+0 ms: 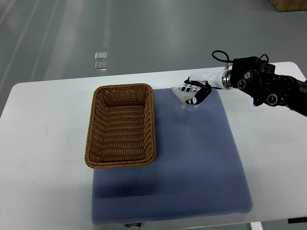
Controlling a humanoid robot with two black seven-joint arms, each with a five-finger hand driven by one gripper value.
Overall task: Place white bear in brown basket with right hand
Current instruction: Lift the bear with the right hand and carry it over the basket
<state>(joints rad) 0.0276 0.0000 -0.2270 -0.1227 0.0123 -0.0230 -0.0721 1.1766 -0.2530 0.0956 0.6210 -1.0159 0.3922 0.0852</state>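
- The right hand [195,92] reaches in from the right edge on a black arm with a white wrist section, stopping over the far edge of the blue mat [192,163].
- Its dark-tipped fingers [201,96] are curled around the white bear [183,94], which sits right at the fingertips on their left side, pinched by them.
- The bear is small and pale, and partly covered by the fingers. It seems to hang just above the mat's far edge, with a faint shadow under it.
- From here I cannot make out which end is its head or which way it faces. What shows of it looks stretched roughly left to right, in line with the hand.
- The brown basket [93,139] lies on the left part of the mat. Its long side runs away from the robot, and its nearest far corner is just left of the bear, not touching it.
- Nothing lies inside the basket.
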